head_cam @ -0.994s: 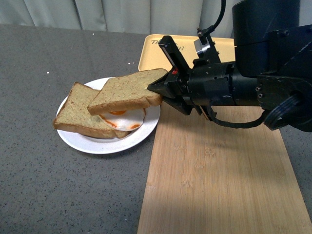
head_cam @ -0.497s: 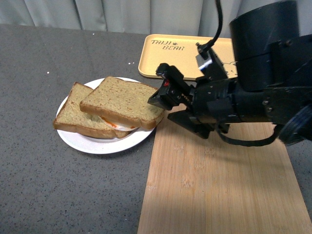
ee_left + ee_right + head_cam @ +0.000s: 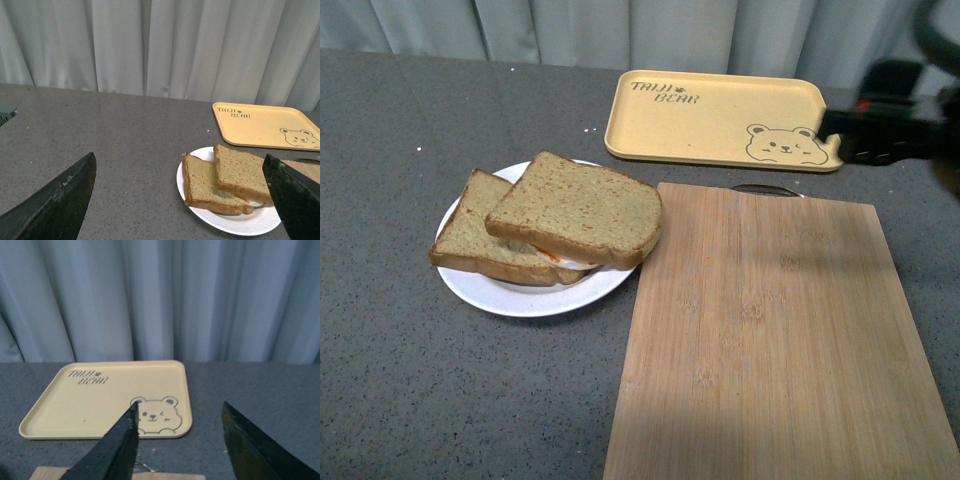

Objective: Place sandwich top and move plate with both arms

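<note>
Left gripper (image 3: 180,157): jaws wide apart, empty.
Plate (image 3: 520,298): white, on grey table (image 3: 420,400), bearing lower slice (image 3: 470,235).
Sandwich top (image 3: 582,208): flat on the plate's stack, offset toward 3 o'clock of lower slice.
Cutting board (image 3: 770,330): 4 o'clock of plate.
Yellow tray (image 3: 710,115): 1 o'clock.
Right gripper (image 3: 179,407): jaws apart, empty, near tray.
</note>
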